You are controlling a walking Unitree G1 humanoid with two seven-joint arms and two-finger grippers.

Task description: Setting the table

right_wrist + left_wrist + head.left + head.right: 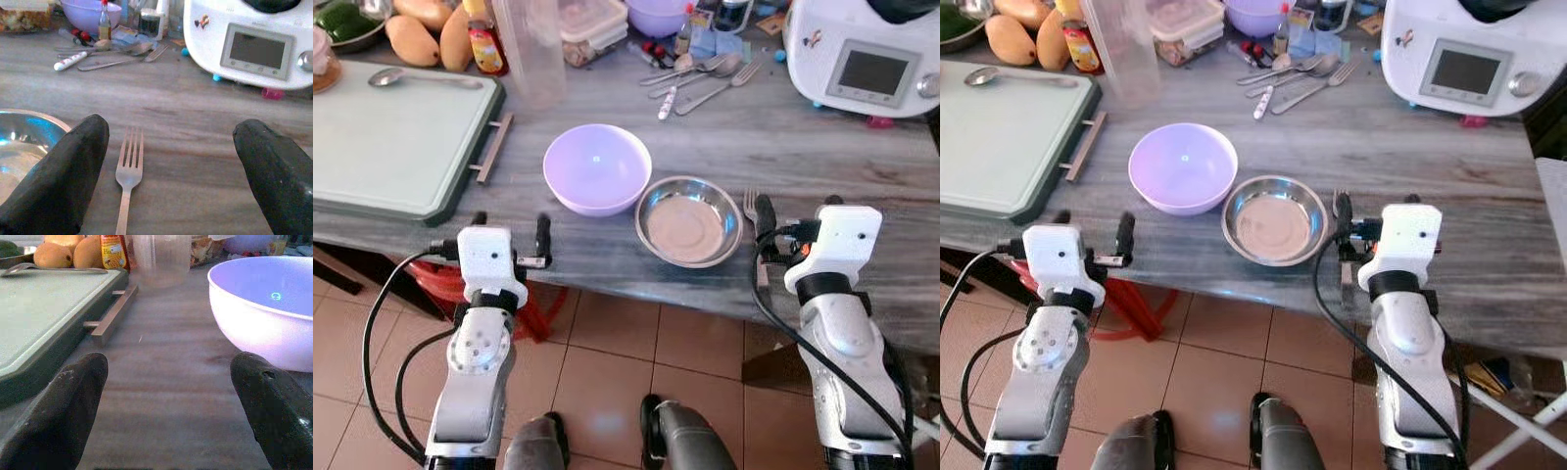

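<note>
The right gripper (171,171) stands at the near edge of the grey table (822,147), fingers spread wide and holding nothing. The fork (128,176) lies flat on the table between those fingers, closer to the left one, tines pointing away from the robot; no contact with either finger is visible. Just beside the fork, to the robot's left, sits the steel dish (689,221), and touching or nearly touching that, the lilac bowl (597,167).

The left gripper (171,401) is also at the near edge, jaws wide apart and empty, between the green cutting board (391,137) and the lilac bowl. Loose cutlery (700,78) lies at the far side of the table, near a white kitchen appliance (867,54).
</note>
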